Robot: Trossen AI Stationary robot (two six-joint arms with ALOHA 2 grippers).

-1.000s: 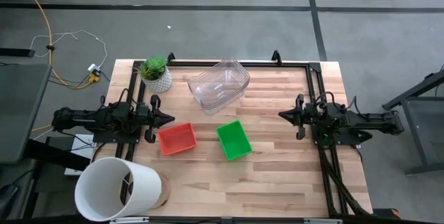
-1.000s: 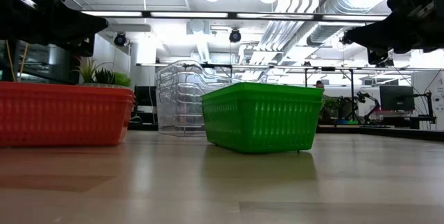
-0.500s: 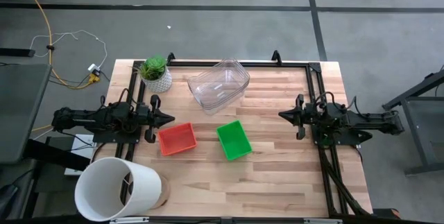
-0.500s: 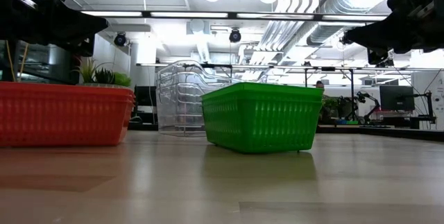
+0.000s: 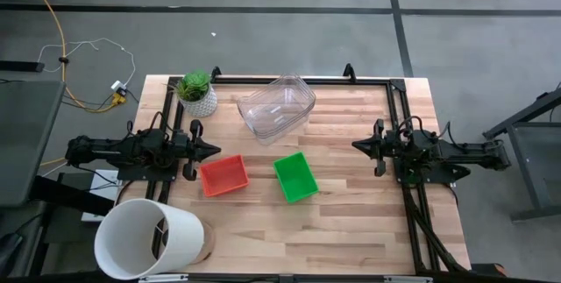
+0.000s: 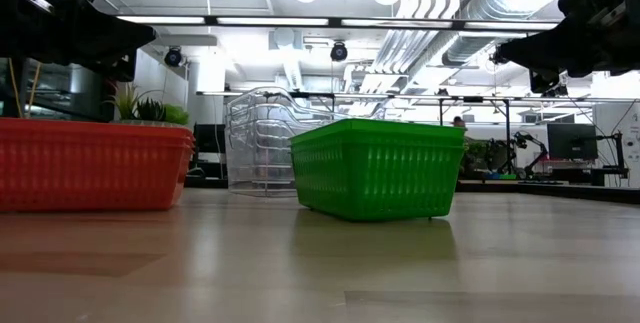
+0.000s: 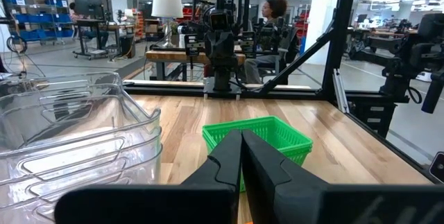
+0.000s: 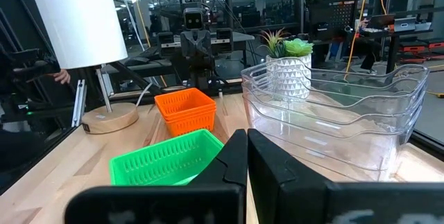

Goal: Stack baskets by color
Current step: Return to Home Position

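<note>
Over the table, from above, I see the left gripper drawn back at the left edge and the right gripper at the right edge, both pointing inward and clear of everything. Between them the red basket and the green basket sit side by side, near but apart. The clear tubs sit nested farther back, beside the plant. I judge the sorting done, so only parking the arms is left.

At table level, both arms hang at the upper corners, above the basket rims, so nothing beneath them should snag.

Through the left wrist camera, that pincer is pressed together and empty; the green basket lies ahead and the clear tubs close alongside. Through the right wrist camera, its pincer is likewise pinched together and holds nothing, with all three colours ahead.

To finish well, I would hold both pincers closed and raised, pull each arm straight back on its own side and avoid any sweep across the middle. The white lamp crowds the left arm's front corner. The table has bare wood along its front.
</note>
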